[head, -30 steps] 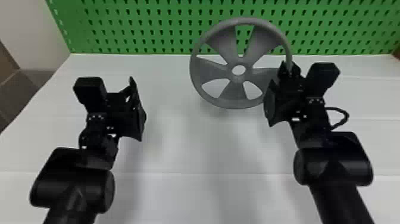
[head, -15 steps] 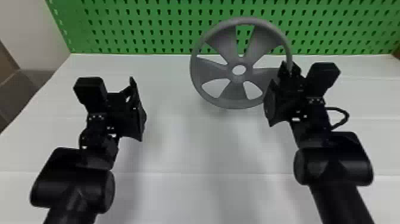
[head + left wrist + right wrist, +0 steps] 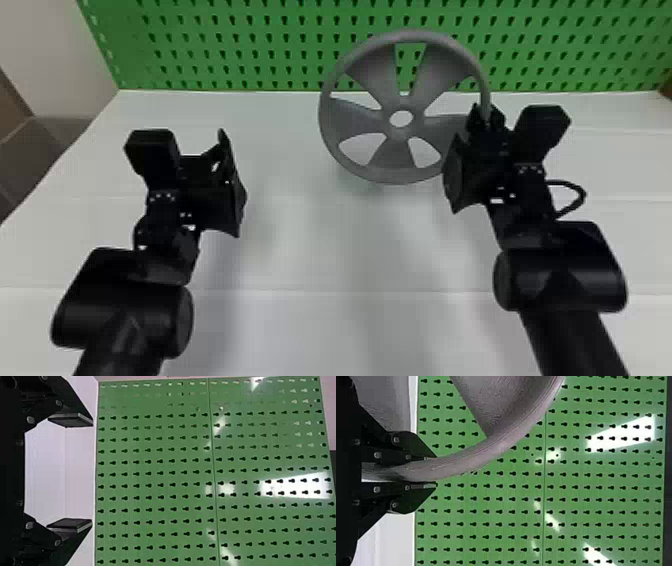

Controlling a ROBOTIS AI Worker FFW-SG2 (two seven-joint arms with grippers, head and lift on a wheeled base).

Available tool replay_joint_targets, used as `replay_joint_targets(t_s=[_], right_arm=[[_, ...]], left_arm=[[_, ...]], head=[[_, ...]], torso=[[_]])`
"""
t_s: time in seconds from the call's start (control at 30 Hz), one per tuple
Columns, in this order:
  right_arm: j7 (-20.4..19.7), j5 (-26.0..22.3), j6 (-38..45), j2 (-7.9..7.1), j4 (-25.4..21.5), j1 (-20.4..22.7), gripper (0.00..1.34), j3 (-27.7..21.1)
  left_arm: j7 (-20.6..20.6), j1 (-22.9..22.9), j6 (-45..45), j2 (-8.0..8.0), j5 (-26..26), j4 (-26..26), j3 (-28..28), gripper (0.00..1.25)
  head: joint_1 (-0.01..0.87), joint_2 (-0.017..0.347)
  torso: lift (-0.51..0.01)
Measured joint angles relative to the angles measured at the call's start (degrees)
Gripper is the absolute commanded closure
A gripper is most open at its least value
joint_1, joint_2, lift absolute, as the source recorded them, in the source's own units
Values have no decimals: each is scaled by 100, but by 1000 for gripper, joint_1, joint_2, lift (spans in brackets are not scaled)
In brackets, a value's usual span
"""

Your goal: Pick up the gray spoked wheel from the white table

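1. Here's the gray spoked wheel [image 3: 356, 119], tilted up in front of the green pegboard [image 3: 280, 52], and the right claw [image 3: 435, 471] has it, clenched on the rim [image 3: 472, 458] with a finger on each side!
2. Over in front of the pegboard's left part, the left claw [image 3: 92, 472] is released, fingers wide apart and nothing between them.
3. Step in hand, as I read it: holding the wheel up off the desk [image 3: 300, 250]. A soft shadow below suggests it's clear, though contact is hard to rule out.
4. Now for technique! All that weight hangs off one edge, so the pinch wants to be firm and the wrist level, or the rim could pivot.
5. Any further lift should go slow and straight up, angled slightly away from the pegboard, lest the far rim scrape it.
6. Should it sag, the left claw could steady the free side, gently.
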Motion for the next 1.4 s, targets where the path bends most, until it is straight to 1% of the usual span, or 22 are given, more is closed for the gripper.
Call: replay_joint_targets(t_s=[1.4], right_arm=[[-1,20,46,0,0,-5,1142,-6]], left_arm=[[0,-1,0,0,-24,1,8,367]], head=[[782,57]], torso=[[-97]])
